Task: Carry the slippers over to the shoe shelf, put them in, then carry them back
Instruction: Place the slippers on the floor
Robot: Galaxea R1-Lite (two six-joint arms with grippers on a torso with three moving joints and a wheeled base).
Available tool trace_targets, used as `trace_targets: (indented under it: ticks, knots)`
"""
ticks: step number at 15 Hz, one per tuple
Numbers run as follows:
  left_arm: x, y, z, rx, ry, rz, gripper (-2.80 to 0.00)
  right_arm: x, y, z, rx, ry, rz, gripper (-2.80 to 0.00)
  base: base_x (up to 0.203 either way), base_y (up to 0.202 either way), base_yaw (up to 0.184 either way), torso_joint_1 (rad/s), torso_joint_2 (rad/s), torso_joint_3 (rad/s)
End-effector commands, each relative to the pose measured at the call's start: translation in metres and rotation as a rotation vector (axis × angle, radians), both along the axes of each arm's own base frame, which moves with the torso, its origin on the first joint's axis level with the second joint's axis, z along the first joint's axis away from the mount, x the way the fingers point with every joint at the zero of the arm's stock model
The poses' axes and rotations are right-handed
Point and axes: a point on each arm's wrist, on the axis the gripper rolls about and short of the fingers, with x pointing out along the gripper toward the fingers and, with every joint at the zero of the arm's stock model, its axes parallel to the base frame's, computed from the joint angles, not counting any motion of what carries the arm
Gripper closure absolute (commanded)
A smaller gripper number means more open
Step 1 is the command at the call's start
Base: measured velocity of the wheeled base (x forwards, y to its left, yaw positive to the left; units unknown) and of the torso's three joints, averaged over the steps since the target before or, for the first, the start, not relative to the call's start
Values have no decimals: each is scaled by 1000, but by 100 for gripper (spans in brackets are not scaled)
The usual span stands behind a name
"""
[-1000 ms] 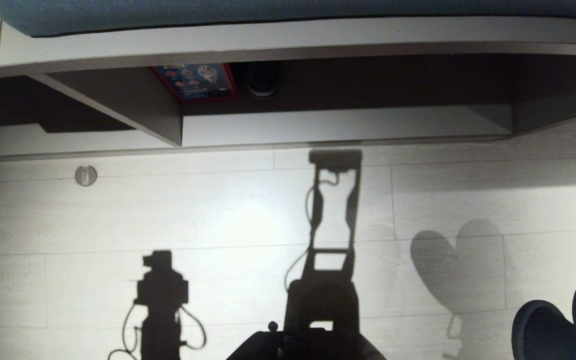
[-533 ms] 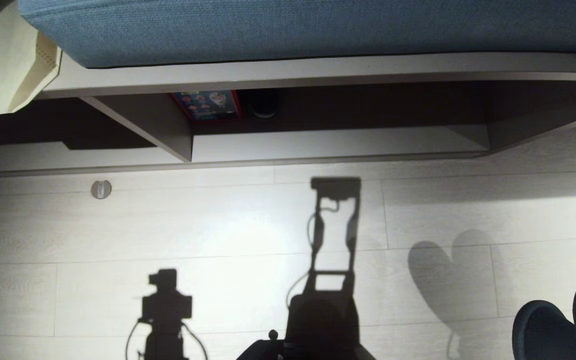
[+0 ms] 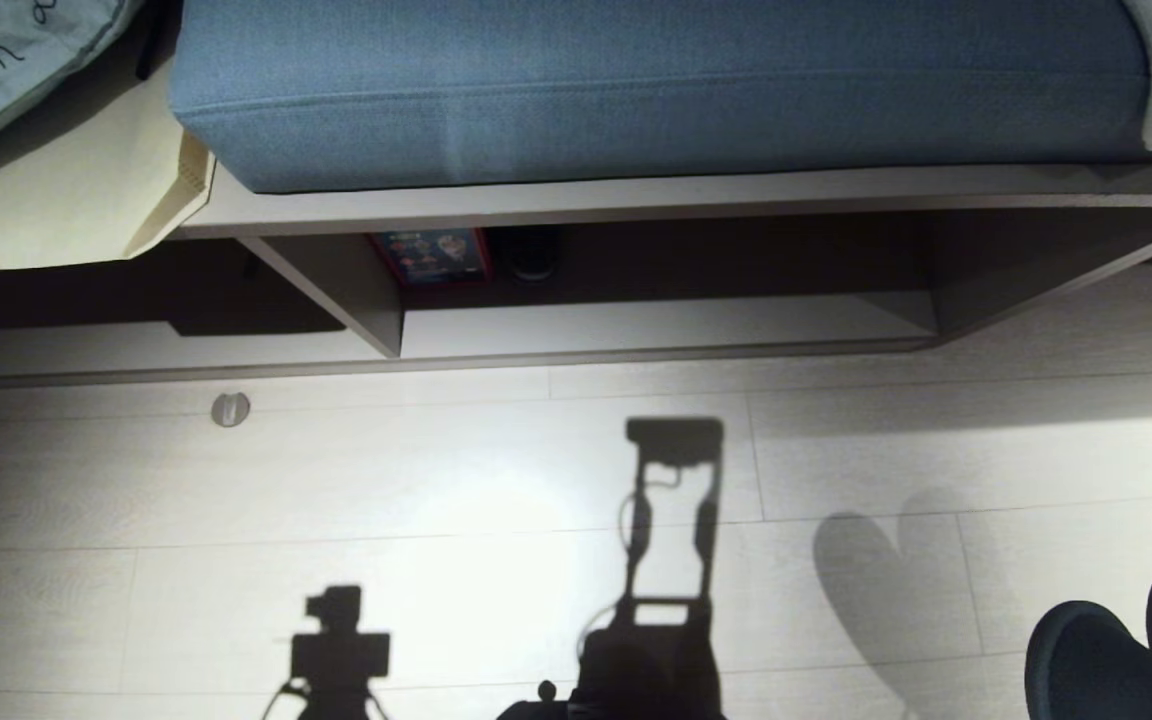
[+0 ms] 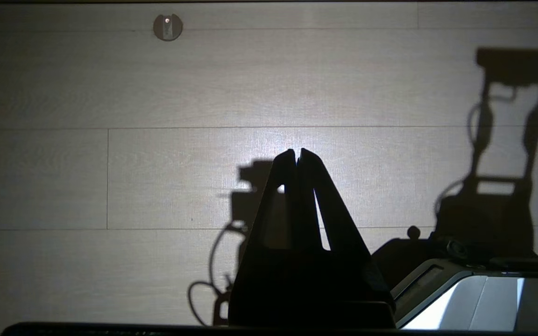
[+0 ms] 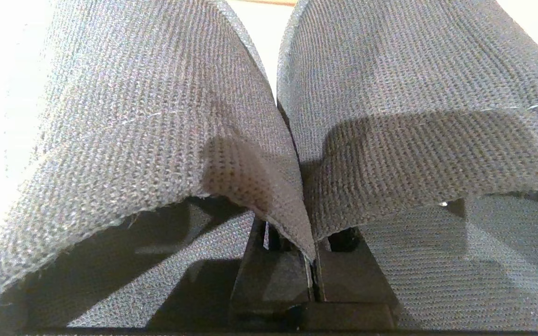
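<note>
**Right claw clamps both slippers by their inner edges; left claw pinched shut and empty**

In the right wrist view, the right gripper is clenched tight, its two black jaws pressed almost together. Pinched between them are the adjoining inner edges of the slippers, a pair in blue-grey woven fabric. The two uppers stand side by side and bulge outward from the clamp, touching along the middle seam where the jaws bite. Their open backs face the camera, showing the inner soles.

In the head view, the same slippers appear as two dark rounded toes at the lower right corner, hanging above a pale plank floor. Their heart-like shadow lies on the floor just to their left.

The left gripper is seen in the left wrist view as a dark silhouette over the floor. Its fingertips meet at a point and hold nothing.

The shoe shelf sits at the far edge of the floor, well apart from the slippers: a low, wide pale-board opening with a dark back and a slanted panel on its left. Deep inside are a colourful box and a dark shoe. A blue cushion lies on top of the shelf.
</note>
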Motion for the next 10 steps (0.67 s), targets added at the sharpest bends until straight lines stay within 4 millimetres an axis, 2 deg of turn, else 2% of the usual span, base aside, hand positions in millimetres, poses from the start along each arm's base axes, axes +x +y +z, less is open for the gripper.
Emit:
trace_targets:
  ticks: [1,10]
  knots:
    - [0,0,0,-1,0,1,0,0,0,0,-1,2,1,0,0,0,0,-3,4,201]
    - [0,0,0,-1,0,1,0,0,0,0,-1,2,1,0,0,0,0,3,3,202]
